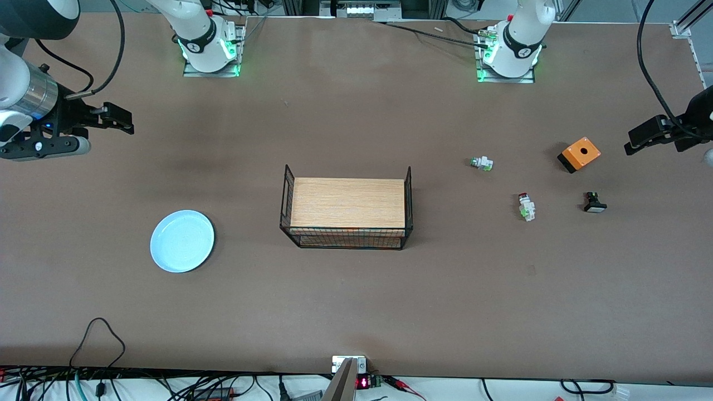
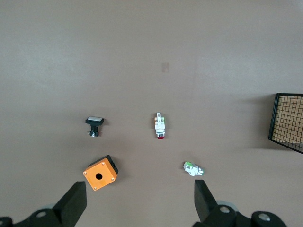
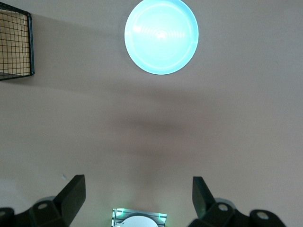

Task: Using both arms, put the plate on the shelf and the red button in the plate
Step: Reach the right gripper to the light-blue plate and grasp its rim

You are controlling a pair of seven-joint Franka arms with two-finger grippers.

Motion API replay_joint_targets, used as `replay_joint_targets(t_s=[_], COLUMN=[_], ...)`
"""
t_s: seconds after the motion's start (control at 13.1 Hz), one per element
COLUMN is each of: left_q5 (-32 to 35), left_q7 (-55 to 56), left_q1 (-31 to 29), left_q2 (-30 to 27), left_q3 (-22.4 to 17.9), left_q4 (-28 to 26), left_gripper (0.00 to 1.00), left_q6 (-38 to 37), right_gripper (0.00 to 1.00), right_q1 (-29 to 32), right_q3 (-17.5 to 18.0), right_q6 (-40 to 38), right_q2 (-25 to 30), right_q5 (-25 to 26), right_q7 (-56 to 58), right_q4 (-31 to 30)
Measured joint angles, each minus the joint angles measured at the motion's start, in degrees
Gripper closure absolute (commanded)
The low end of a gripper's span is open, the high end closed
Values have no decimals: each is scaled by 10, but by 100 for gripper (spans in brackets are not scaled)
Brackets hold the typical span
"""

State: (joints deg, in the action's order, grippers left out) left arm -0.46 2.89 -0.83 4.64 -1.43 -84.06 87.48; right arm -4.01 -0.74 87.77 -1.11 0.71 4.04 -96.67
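Note:
The pale blue plate (image 1: 182, 240) (image 3: 161, 35) lies flat on the table toward the right arm's end, nearer the front camera than the wire basket. The red button (image 1: 526, 206) (image 2: 160, 126) lies on its side toward the left arm's end, between a green-capped part and a black button. My right gripper (image 1: 123, 119) (image 3: 138, 194) hangs open and empty over bare table at its own end, well apart from the plate. My left gripper (image 1: 634, 142) (image 2: 140, 198) hangs open and empty at the table's other end, beside the orange box and apart from the red button.
A black wire basket with a wooden board (image 1: 347, 209) (image 2: 289, 122) (image 3: 16, 45) stands mid-table. Near the red button lie a green-capped white part (image 1: 482, 163) (image 2: 193, 168), an orange box with a hole (image 1: 579, 154) (image 2: 100, 173) and a black white-faced button (image 1: 594, 203) (image 2: 94, 124).

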Motion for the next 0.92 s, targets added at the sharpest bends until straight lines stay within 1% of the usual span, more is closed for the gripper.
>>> replay_joint_targets(t_s=[0.23,0.38,0.61,0.92], left_q5=[0,0,0,0], left_q7=[0,0,0,0], left_q1=[0,0,0,0], left_q2=[0,0,0,0], left_q3=[0,0,0,0], left_q4=[0,0,0,0], left_gripper=[0,0,0,0], left_q6=[0,0,0,0], right_gripper=[0,0,0,0], right_q1=[2,2,10,52], right_q3=[-2,-4,-8,-11], right_q6=[0,1,34,69], right_q2=[-4,-22,-79,-169], right_q5=[0,0,0,0], right_q7=[-2,-2,-3,-4], right_q4=[1,10,39,88])
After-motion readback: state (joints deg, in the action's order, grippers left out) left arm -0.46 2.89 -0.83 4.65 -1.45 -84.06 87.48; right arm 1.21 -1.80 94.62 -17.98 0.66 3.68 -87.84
